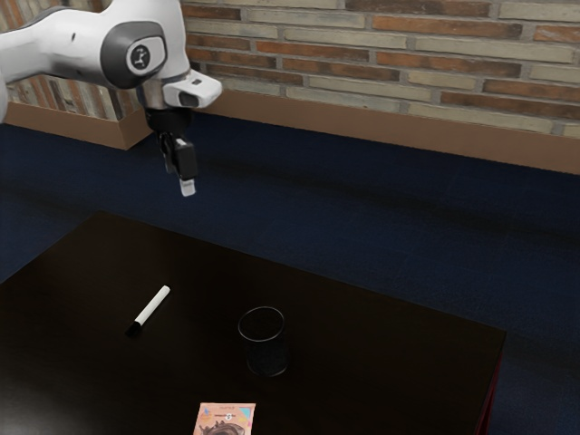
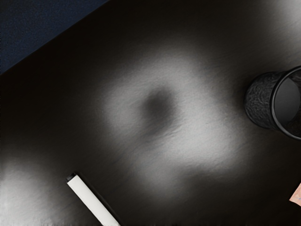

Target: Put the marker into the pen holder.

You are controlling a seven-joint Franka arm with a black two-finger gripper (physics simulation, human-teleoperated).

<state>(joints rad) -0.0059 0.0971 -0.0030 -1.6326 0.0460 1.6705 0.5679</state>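
Banknote, pen holder, marker, black cap in exterior view

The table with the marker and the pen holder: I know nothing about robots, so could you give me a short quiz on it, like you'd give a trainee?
1. True or false: the pen holder stands upright on the table, its open end up.

2. Multiple choice: where is the marker?
A) Inside the pen holder
B) On the floor
C) Lying on the table, apart from the pen holder

3. Fill in the blank: the marker's long body is ____ in colour.

Key: 1. True; 2. C; 3. white
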